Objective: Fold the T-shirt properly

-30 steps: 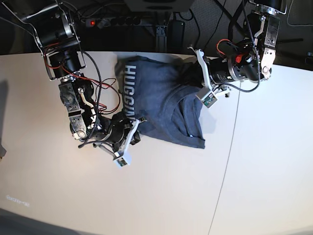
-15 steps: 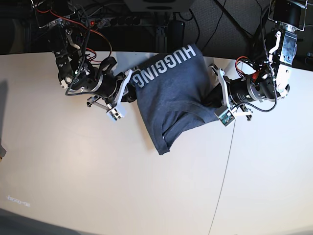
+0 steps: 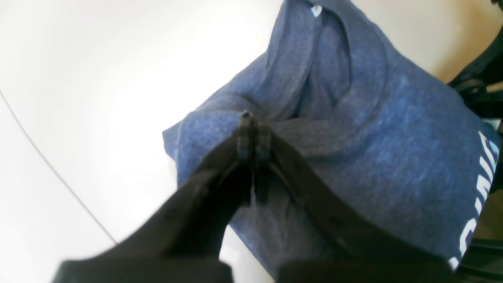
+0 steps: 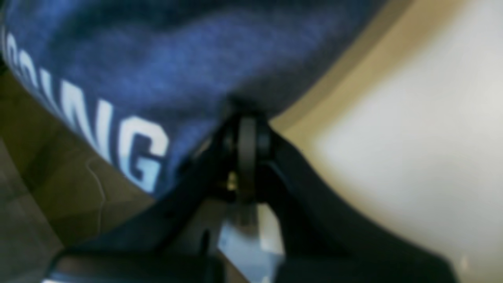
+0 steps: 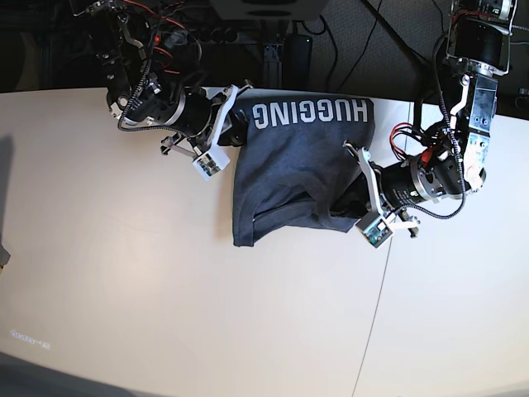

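Observation:
The blue-grey T-shirt [image 5: 289, 165] lies folded at the back middle of the white table [image 5: 165, 314], its white "HUGGING" lettering [image 5: 310, 112] running along the far edge. My right gripper [image 5: 237, 124] is shut on the shirt's far left corner; its wrist view shows the tips [image 4: 246, 122] pinching the shirt [image 4: 196, 51] just beside the lettering. My left gripper [image 5: 351, 198] is shut on the shirt's near right side. In the left wrist view the closed tips [image 3: 253, 131] bite a bunched fold of the shirt [image 3: 373, 137].
A thin seam [image 5: 376, 314] runs down the table on the right. Cables and a power strip [image 5: 207, 33] sit in the dark behind the table's far edge. A small dark object [image 5: 3, 256] pokes in at the left border.
Both arms have swung the shirt round: the lettered edge went from the left side to the far edge. The right gripper rose toward the back, the left gripper came forward.

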Controlling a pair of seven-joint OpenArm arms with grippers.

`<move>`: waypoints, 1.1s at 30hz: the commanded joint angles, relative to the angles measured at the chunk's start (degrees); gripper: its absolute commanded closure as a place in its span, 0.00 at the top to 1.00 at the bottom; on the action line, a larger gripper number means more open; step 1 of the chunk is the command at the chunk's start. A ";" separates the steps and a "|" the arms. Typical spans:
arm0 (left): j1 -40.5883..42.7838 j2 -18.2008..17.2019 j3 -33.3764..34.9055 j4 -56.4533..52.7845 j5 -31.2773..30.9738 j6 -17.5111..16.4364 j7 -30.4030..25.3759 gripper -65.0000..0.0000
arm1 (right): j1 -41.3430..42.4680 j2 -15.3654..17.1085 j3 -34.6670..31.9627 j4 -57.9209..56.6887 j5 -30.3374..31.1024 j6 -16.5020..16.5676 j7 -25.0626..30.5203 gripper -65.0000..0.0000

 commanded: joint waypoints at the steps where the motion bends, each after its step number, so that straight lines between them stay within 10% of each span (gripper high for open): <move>1: -1.31 -0.52 -0.37 0.72 -0.79 -0.32 -0.96 0.01 | 0.48 -0.20 0.68 1.14 0.55 4.33 1.14 0.00; 16: -0.31 -3.04 -12.72 0.85 -23.34 -0.32 12.35 0.01 | 0.55 -1.42 9.07 8.59 6.45 4.44 0.72 0.00; 33: 32.15 -6.64 -35.28 5.29 -30.40 -0.32 15.80 0.01 | -20.72 -0.66 17.03 21.29 5.99 4.61 -1.86 0.00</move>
